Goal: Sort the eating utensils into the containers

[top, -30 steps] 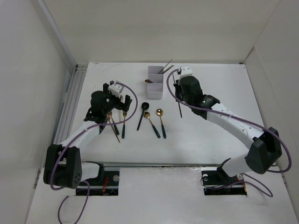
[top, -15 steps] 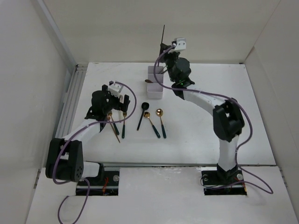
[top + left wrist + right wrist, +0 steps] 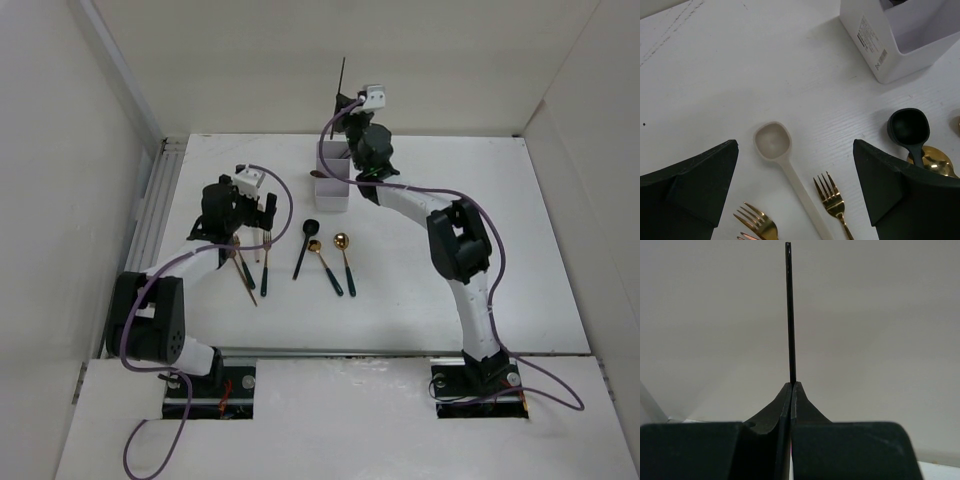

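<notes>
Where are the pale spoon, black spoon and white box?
pale spoon [image 3: 772, 141], left wrist view, its bowl.
black spoon [image 3: 908, 127], left wrist view, its bowl.
white box [image 3: 867, 40], left wrist view, side wall.

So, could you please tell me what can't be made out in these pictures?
- Right wrist view: the chopstick, whose lower end is hidden inside the shut right claw.
- Top view: what lies inside the container, too small and partly behind the right arm.
- Left wrist view: the pale spoon, whose handle end is cut off by the bottom edge.
</notes>
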Controlling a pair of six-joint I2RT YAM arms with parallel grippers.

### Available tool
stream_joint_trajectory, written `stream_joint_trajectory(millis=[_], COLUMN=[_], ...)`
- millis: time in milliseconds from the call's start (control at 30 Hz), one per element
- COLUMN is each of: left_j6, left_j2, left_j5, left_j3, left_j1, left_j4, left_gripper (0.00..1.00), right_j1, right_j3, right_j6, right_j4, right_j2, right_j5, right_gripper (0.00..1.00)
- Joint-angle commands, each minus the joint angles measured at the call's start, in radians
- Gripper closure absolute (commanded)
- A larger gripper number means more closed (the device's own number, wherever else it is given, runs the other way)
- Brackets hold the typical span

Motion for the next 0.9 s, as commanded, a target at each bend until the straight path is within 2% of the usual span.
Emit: stream_joint_trajectory(millis=[0,167,500,667,767,867], left_j6=[0.006,0.015,0.024,0.024,0.024,0.011], left_j2=[0.008,0.026,0.026,0.017,0.008,-0.001], left_j5=[-0.017,-0.026,-0.035,-0.035,-0.035,-0.049], left_j3=[0.058,0.078,0.078,0.069,0.060,0.050], left_j1=[0.006,0.006,0.006,0.006,0.006,0.006], left_j4=[0.025,0.034,0.034,0.034,0.034,0.034], left_gripper=[0.01,0.01,0.01,0.01,0.01,0.01], right_j1=[-0.008,-0.008,-0.008,-0.008,-0.008,-0.008], right_j3=[-0.022,-0.013,-0.079,-0.148,-0.201,-0.252], right_j6=[0.037,0.037,0.046,0.055,0.055,0.055], right_j4=[0.066,0.020,-0.022,-0.022,0.010,0.032], right_j2=[-0.038,0.018,0.027,-0.029,-0.067,-0.098], right_j5=[0.017,0.075,0.065,0.065,0.065,0.065], right_gripper=[1.00,1.00,0.99,0.83,0.66,0.59])
